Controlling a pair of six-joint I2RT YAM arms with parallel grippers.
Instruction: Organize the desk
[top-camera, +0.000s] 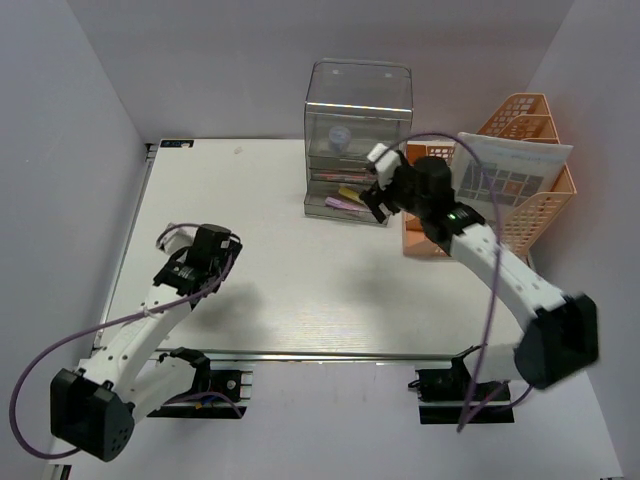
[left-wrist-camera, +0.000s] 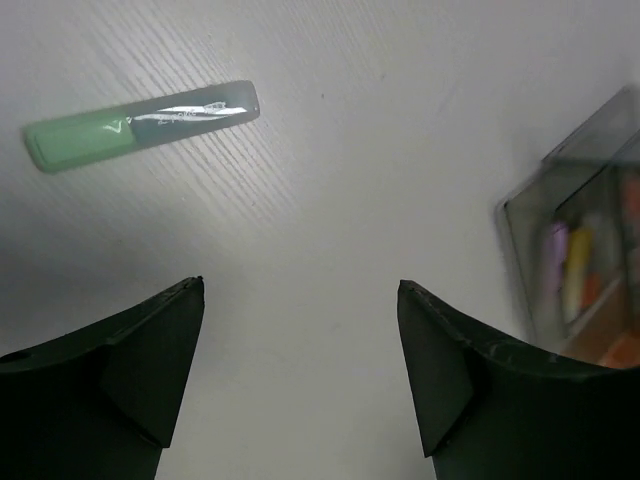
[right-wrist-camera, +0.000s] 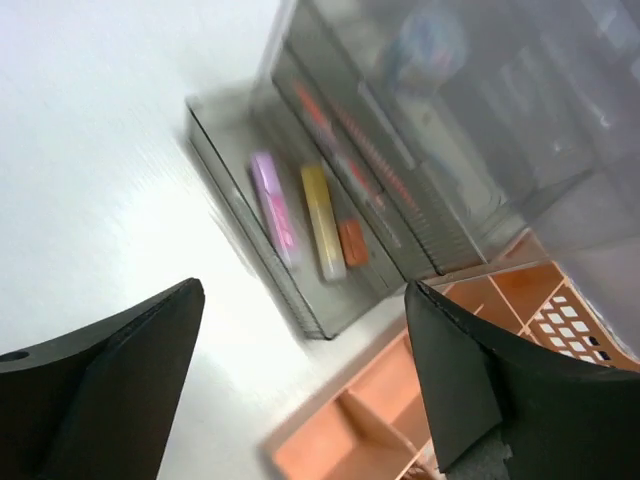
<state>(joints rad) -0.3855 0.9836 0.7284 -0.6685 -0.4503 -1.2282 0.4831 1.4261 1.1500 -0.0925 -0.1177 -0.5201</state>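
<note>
The white desk (top-camera: 300, 290) has a metal rail along its front edge. A green highlighter (left-wrist-camera: 140, 122) lies flat on it, ahead and to the left of my left gripper (left-wrist-camera: 300, 290), which is open and empty well above the surface. In the top view the left gripper (top-camera: 228, 243) is over the desk's left part; the highlighter is hidden there. My right gripper (top-camera: 377, 203) is open and empty, hovering at the pulled-out bottom drawer (right-wrist-camera: 300, 240) of the clear drawer box (top-camera: 358, 140). The drawer holds a pink pen (right-wrist-camera: 272, 205), a yellow pen (right-wrist-camera: 323, 220) and a small orange piece (right-wrist-camera: 352, 242).
An orange mesh tray rack (top-camera: 520, 190) stands at the back right beside the drawer box, with a printed sheet (top-camera: 510, 170) leaning in it. Its low orange tray (right-wrist-camera: 400, 420) lies under my right gripper (right-wrist-camera: 305, 290). White walls close the left, back and right sides.
</note>
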